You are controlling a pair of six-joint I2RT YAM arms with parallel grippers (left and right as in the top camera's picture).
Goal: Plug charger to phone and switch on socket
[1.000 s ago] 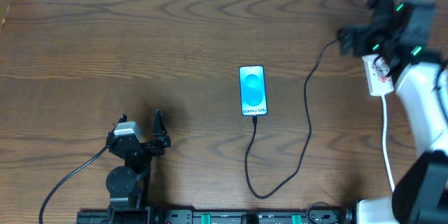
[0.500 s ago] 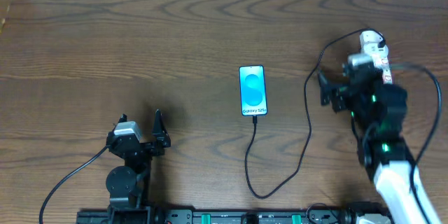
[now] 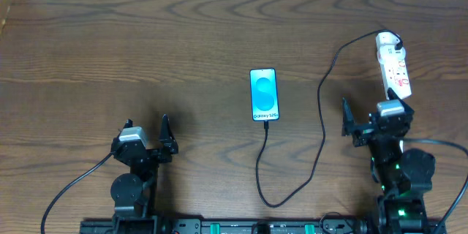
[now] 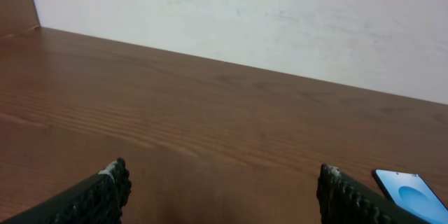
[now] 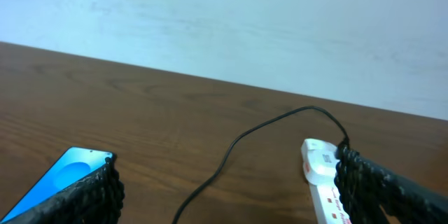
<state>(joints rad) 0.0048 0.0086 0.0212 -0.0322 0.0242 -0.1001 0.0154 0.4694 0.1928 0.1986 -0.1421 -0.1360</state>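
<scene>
Pulling back from the socket (image 3: 393,64), where it hung a second ago, the right hand (image 3: 368,121) now hovers well above the table (image 3: 146,36), jaws spread wide and holding nothing. That retreat suggests the switch press is over and the task is probably at its end, though the red switch is too small to read as on or off. The charger (image 3: 322,128) runs from the far end of the socket, loops toward the front edge and meets the near end of the phone (image 3: 264,94), seemingly plugged in, with the screen lit. The socket lies just beyond the right hand, slightly to its right; the phone is well apart, ahead and left. The left hand (image 3: 146,131) rests wide open and empty, with the phone off to its right.
</scene>
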